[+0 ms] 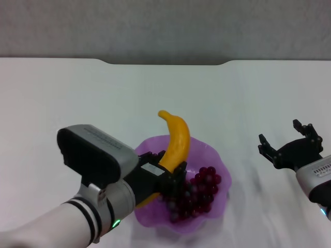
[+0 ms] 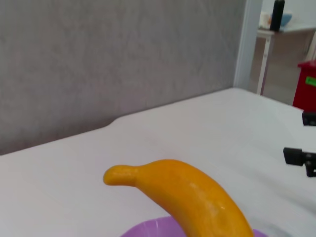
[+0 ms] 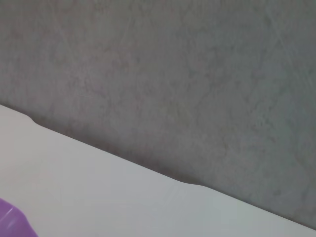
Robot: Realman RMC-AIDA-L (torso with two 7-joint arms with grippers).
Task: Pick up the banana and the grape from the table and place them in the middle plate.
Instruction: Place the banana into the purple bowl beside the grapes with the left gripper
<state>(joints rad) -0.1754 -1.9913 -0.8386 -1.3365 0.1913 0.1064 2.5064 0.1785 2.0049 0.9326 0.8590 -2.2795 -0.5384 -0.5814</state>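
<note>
The yellow-orange banana [image 1: 176,140] stands tilted over the purple scalloped middle plate [image 1: 213,155], its tip pointing to the far side. My left gripper [image 1: 166,173] is shut on the banana's lower half, above the plate's near left part. The banana [image 2: 187,195] fills the lower left wrist view, with a sliver of the plate [image 2: 153,228] beneath it. The bunch of dark red grape [image 1: 199,192] lies inside the plate on its right side. My right gripper [image 1: 288,140] hovers open over the table [image 1: 77,98] to the right of the plate, holding nothing.
The white table has a notched far edge [image 1: 165,63] against a grey wall. In the right wrist view, a corner of the plate [image 3: 12,222] shows. In the left wrist view, a red bin [image 2: 306,84] and a small side table [image 2: 281,34] stand beyond the table.
</note>
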